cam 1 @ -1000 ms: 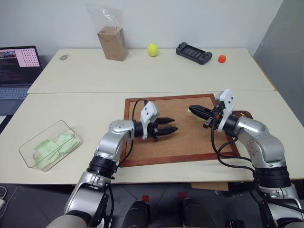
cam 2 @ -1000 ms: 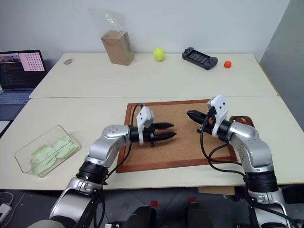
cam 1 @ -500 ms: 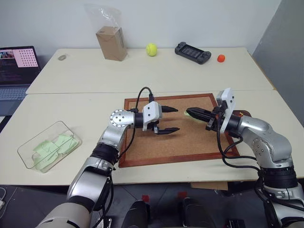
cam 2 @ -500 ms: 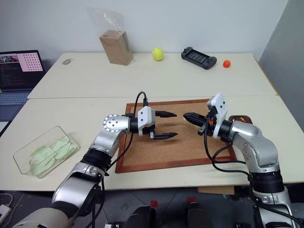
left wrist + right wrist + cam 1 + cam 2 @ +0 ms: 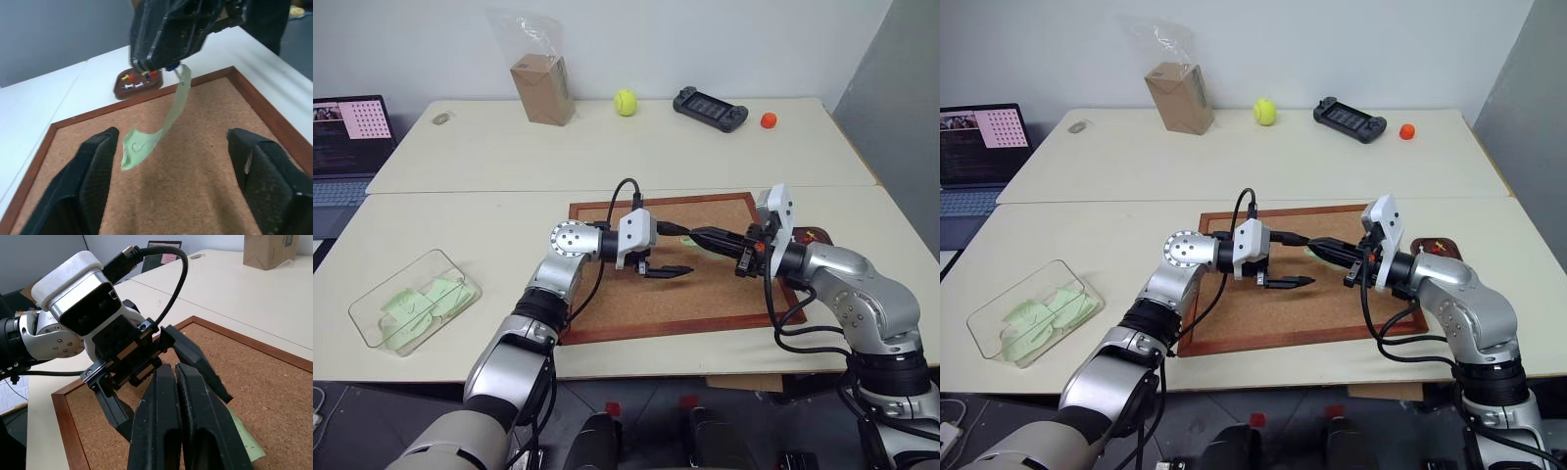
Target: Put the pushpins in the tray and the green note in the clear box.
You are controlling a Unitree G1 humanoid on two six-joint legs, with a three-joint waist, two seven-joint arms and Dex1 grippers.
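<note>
Corkboard (image 5: 705, 284) lies under both grippers. The right gripper (image 5: 168, 58) has its 2 fingers pinched on the green note (image 5: 161, 125), which hangs curled above the cork. The left gripper (image 5: 680, 250) faces it with fingers (image 5: 95, 166) spread apart, 1 on each side of the note, not touching it. Pushpins (image 5: 133, 78) sit in the tray (image 5: 122, 90) beyond the board's edge. The clear box (image 5: 382, 323) stands well apart at the table's left, holding other green notes.

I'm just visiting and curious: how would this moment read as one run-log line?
phase: handover above corkboard | right gripper: shut on green note | left gripper: open around note | pushpins: in tray
</note>
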